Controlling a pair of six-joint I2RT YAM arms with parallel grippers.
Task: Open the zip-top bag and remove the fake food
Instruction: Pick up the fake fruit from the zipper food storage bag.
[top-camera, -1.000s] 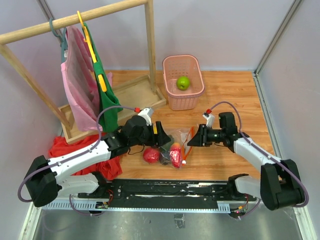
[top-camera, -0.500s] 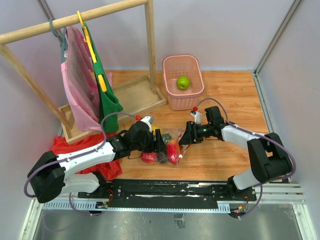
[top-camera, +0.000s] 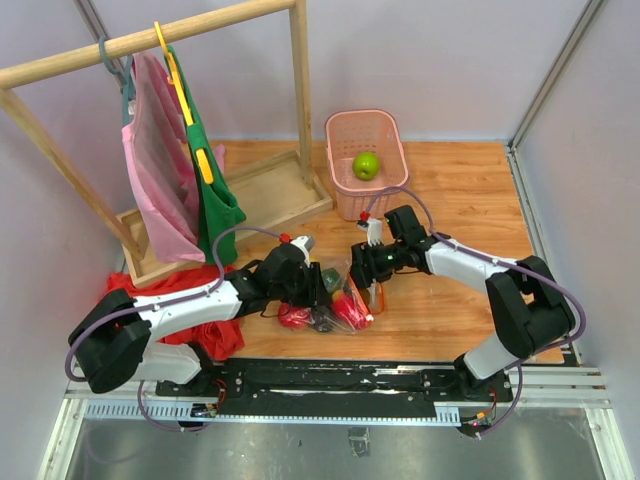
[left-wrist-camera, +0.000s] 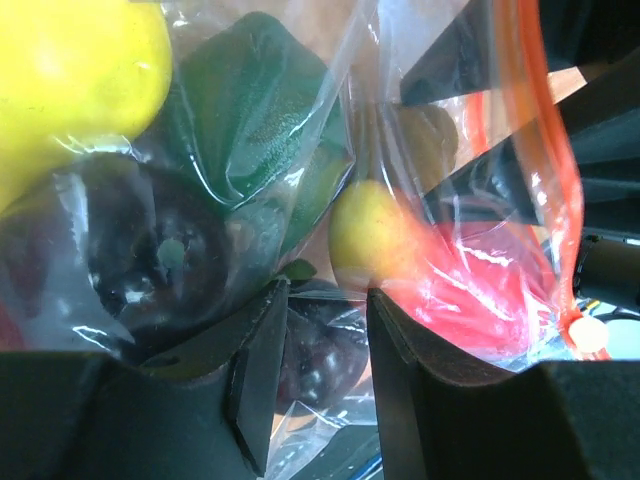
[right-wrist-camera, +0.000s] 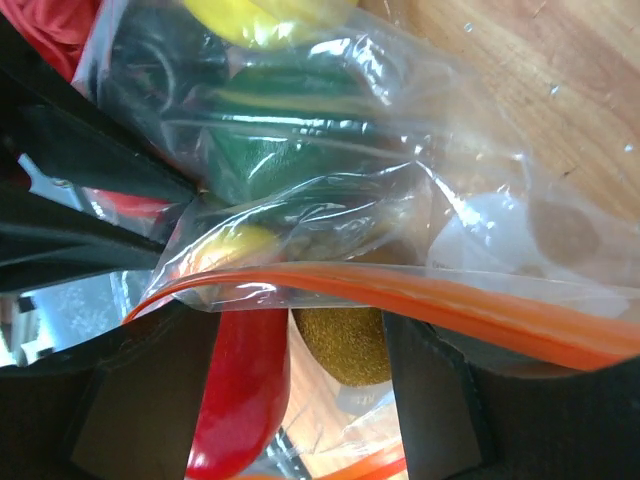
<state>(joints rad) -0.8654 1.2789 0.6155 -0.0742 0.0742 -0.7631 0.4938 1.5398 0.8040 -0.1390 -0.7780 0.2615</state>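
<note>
- The fake food (top-camera: 352, 311) is being held in the zip-top bag (top-camera: 335, 292) on the bench (top-camera: 470, 200).
- A green apple (top-camera: 366, 165) is being held in the pink basket (top-camera: 330, 150).
- The left fingers (left-wrist-camera: 255, 385) are being shown narrow at the bag film, grip unclear; the right fingers (right-wrist-camera: 150, 400) are being shown wide.

Left arm (top-camera: 190, 305) stretched right, right arm (top-camera: 462, 266) bent in left, both wrists low, tips almost meeting. Left gripper (top-camera: 318, 291) jaws a narrow gap apart; right gripper (top-camera: 362, 272) jaws spread wide.

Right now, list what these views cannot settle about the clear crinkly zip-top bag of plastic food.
- Top view: mouth of the clear zip-top bag, hidden by the right gripper.
- Left wrist: whether the left gripper pinches film; glare.
- Right wrist: whether the orange zip strip is sealed; frame cuts its ends.
- Plastic food count: pieces overlap.
</note>
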